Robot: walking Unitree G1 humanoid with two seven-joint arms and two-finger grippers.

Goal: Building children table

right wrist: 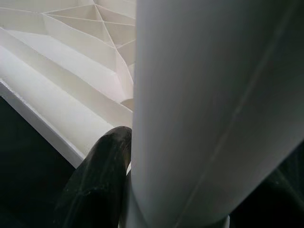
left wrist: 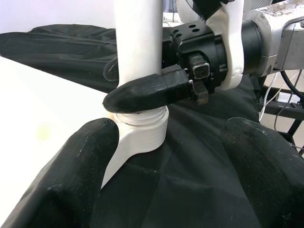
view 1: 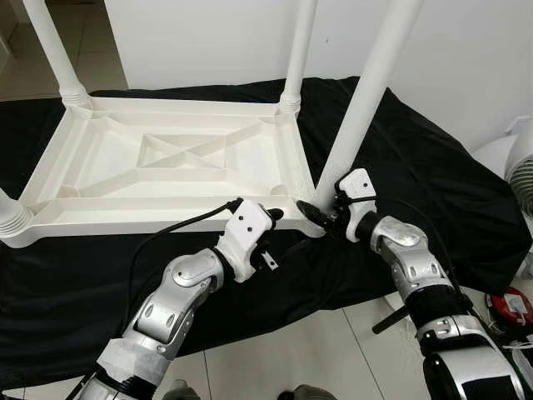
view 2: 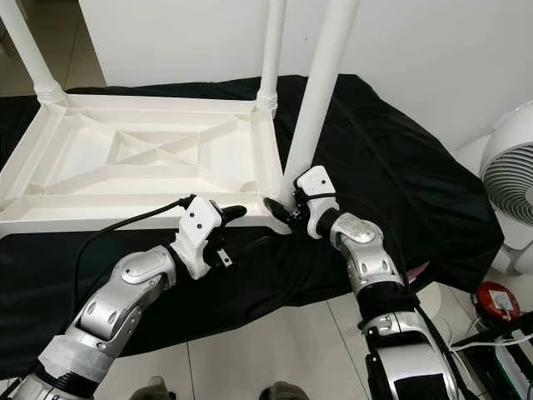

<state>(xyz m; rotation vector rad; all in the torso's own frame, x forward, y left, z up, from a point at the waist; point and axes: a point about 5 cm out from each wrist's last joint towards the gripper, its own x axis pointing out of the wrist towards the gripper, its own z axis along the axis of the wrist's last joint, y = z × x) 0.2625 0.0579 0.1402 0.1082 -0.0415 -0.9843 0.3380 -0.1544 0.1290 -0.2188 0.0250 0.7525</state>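
Right gripper [view 1: 319, 218] clamps table leg [view 1: 366, 92]; left wrist view shows left gripper [left wrist: 166, 156] spread

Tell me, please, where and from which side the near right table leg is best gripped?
Grip the table leg low on its round shaft, just above the corner socket, coming from the robot's side as the right gripper does; the upturned tabletop blocks the far side.

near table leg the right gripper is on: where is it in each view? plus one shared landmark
Left eye: the near table leg rises right of centre to the top edge.
Right eye: centre, foot at the tabletop corner.
Left wrist: upper centre, one finger of the right gripper across its base.
Right wrist: right side, close up.
Shared landmark: the corner socket where the leg meets the upturned tabletop.
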